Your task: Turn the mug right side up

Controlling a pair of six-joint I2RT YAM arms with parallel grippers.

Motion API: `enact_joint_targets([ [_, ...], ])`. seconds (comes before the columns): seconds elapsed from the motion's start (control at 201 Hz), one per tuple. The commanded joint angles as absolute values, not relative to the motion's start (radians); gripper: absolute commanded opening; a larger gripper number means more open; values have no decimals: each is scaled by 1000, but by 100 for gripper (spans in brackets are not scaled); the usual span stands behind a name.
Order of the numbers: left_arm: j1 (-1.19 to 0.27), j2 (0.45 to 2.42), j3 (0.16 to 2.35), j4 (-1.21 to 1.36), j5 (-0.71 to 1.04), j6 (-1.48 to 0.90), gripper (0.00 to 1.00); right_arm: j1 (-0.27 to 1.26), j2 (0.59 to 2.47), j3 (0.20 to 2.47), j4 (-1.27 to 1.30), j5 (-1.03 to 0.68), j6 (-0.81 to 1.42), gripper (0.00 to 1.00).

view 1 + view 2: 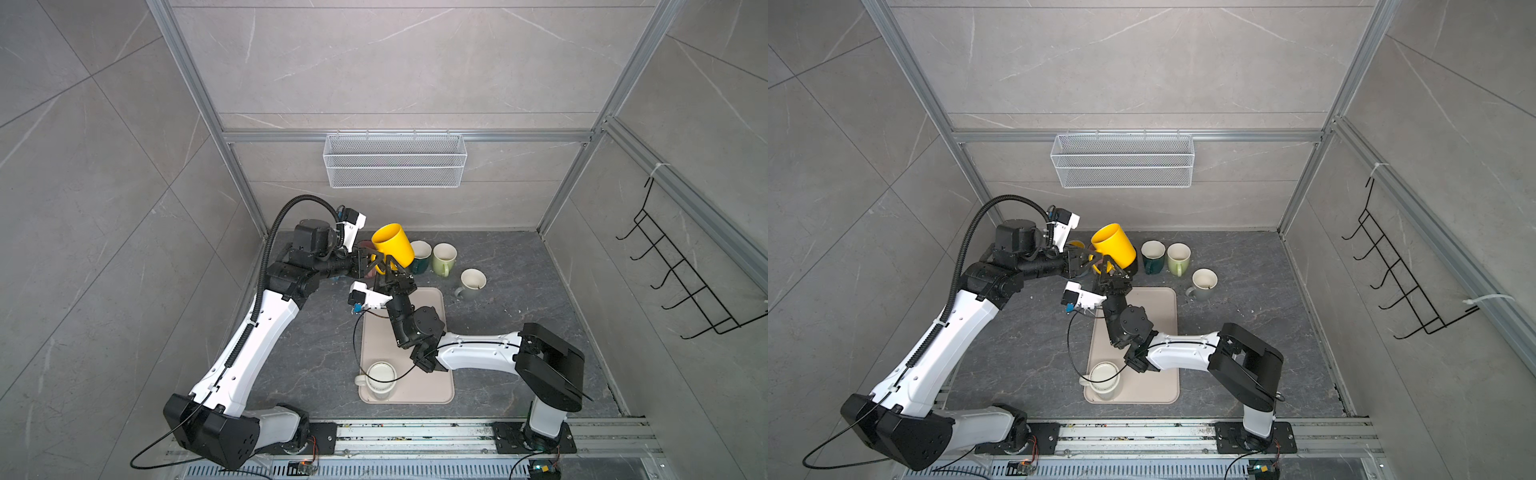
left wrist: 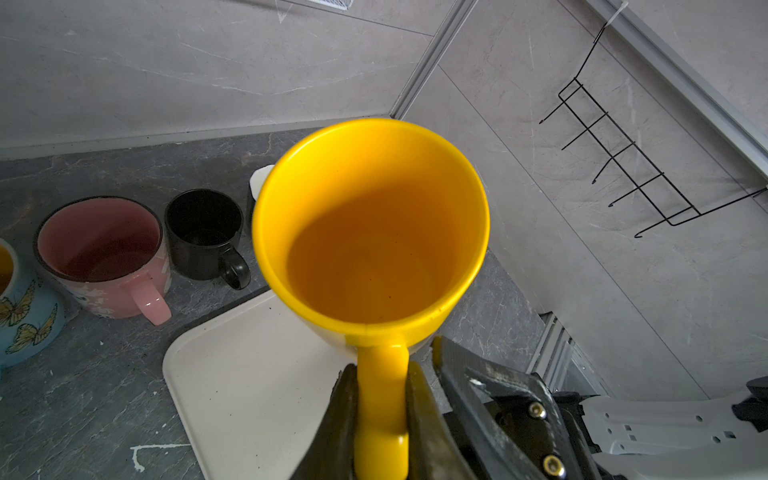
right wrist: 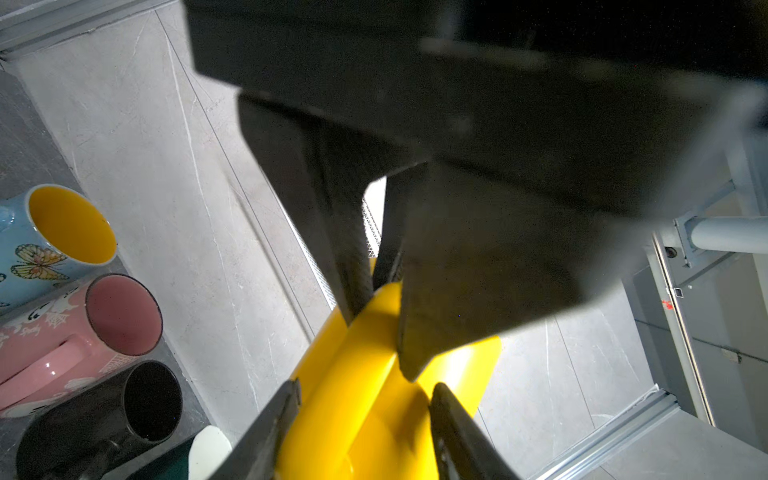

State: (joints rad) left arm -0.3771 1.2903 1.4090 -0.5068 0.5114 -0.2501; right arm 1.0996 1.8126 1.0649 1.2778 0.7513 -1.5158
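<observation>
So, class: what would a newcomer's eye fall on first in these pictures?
The bright yellow mug, held in the air mouth up over the far end of the beige tray, its handle clamped in the left tool. Next, the white mug standing at the tray's near end.

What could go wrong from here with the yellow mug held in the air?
1. The left pincer holds the yellow mug by its handle alone. The right pincer looks open, so the mug could swing or slip.
2. The pink mug and black mug stand close below; a drop might hit them.
</observation>
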Motion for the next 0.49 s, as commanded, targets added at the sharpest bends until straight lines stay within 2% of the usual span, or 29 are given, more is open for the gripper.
enact_joint_targets([
  [0.0,-362,1258,1386,-440,409,-267,0,1120,1797,1064,1432,767,-1525,57],
  [0.488,-351,1184,1312,-264,295,-328,0,1170,1830,1018,1433,813,-1513,69],
])
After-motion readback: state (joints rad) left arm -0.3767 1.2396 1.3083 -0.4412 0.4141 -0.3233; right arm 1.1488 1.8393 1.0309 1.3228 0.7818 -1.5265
